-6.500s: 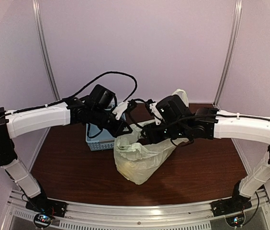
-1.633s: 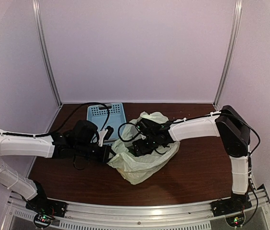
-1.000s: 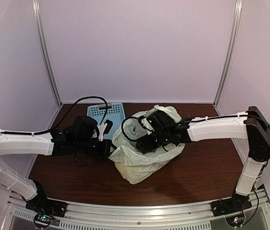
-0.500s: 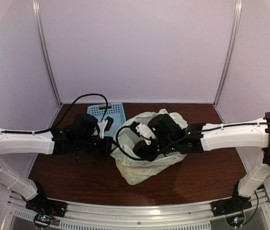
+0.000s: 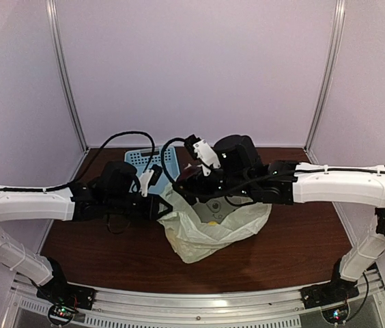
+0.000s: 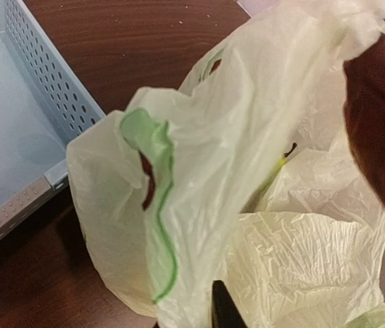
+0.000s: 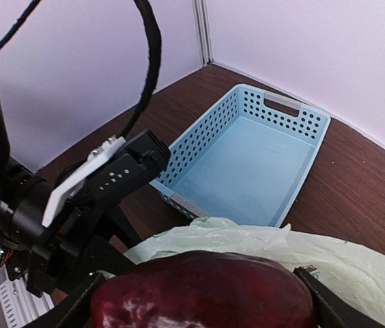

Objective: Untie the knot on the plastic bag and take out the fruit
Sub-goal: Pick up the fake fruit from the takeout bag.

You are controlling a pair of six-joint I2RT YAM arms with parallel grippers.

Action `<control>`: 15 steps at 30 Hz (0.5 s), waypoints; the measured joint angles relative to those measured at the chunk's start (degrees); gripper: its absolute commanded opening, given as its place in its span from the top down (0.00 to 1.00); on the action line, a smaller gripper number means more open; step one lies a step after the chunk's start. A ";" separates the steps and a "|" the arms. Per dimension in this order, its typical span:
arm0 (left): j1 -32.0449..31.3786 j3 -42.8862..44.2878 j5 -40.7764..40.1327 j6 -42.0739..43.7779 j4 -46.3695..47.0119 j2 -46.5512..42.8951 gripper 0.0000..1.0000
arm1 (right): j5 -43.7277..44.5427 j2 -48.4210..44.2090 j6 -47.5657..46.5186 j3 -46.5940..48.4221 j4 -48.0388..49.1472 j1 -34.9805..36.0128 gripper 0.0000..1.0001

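The plastic bag (image 5: 209,229) lies mid-tabletop (image 5: 302,239), left rim pinched by the left gripper (image 5: 157,208). The right gripper (image 5: 189,181), clamped around the dark red fruit (image 7: 203,287), has risen clear of the bag. One fruit is out; more probably remain.

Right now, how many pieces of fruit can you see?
1 for certain: a dark red fruit held in the right gripper over the plastic bag. A yellow patch inside the bag may be a second, and others may lie hidden under the plastic.
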 measured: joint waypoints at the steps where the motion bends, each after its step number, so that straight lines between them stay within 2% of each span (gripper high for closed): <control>1: 0.00 0.00 -0.13 0.35 -0.02 -0.17 0.54 | -0.55 -0.55 0.07 0.15 0.94 0.00 0.37; 2: 0.00 0.02 -0.42 0.63 -0.15 -0.44 0.41 | -1.14 -1.29 0.20 0.15 1.64 0.00 0.37; 4: 0.00 0.17 -1.22 1.49 -0.90 -1.40 0.23 | -2.14 -2.95 0.44 0.24 2.67 0.00 0.37; 7: 0.02 1.20 -2.82 2.84 -3.82 -4.02 0.09 | -2.49 -4.07 0.70 2.45 2.95 0.00 0.37; 10: 0.76 3.13 -3.52 4.33 -7.61 -7.93 0.03 | -2.51 -3.65 0.68 6.29 3.04 0.00 0.37; 12: 2.21 5.05 -3.41 5.90 -10.56 -10.75 0.03 | -2.49 -2.58 0.61 9.29 2.93 0.00 0.37; 15: 7.30 8.26 -1.42 8.35 -14.73 -13.86 0.03 | -2.03 1.36 0.33 15.61 2.08 0.00 0.37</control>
